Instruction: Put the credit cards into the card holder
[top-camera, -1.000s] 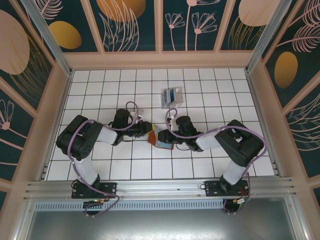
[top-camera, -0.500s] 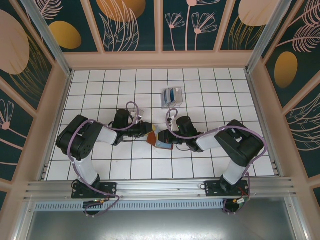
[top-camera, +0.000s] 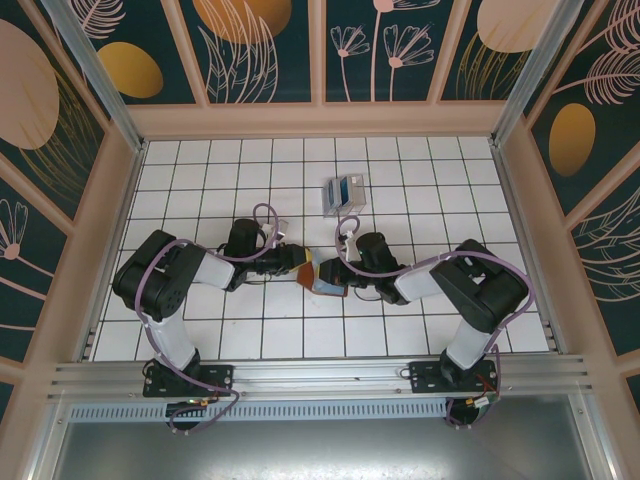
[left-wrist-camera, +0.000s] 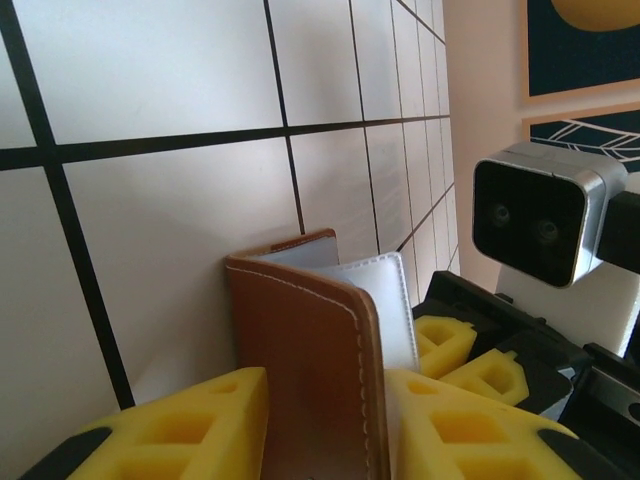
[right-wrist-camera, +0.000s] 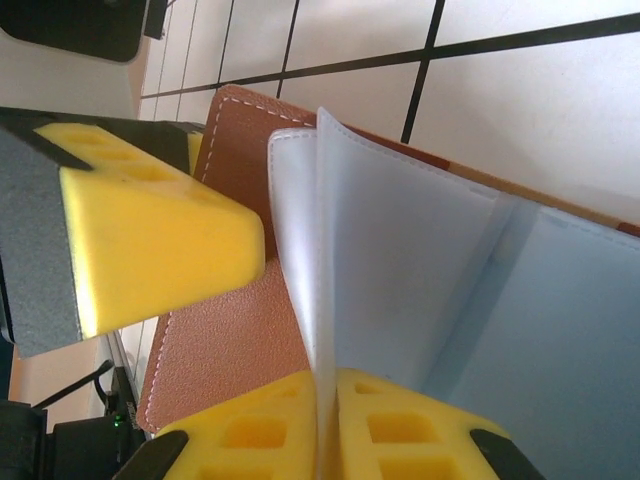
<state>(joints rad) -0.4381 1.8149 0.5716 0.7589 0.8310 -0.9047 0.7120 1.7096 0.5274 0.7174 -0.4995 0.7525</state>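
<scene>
Item: card holder (top-camera: 322, 277), a brown leather fold standing half-open on the white tiled table (top-camera: 200, 170), near its centre, between my two grippers. My right gripper (right-wrist-camera: 325, 405) is pinched shut on one clear inner sleeve (right-wrist-camera: 400, 260). At my left gripper (left-wrist-camera: 325, 405), the brown cover stands between the yellow fingers, both close against it; whether they truly clamp it I cannot tell. Step, as I judge it: spread the fold so a pocket gapes, pulling gently apart, since the thin sleeve could crease or slip. Also present: credit cards (top-camera: 350, 188), blue, apparently in a clear box (top-camera: 331, 197) on the far side, well apart. Both grippers are occupied, so one must let go to fetch them.
</scene>
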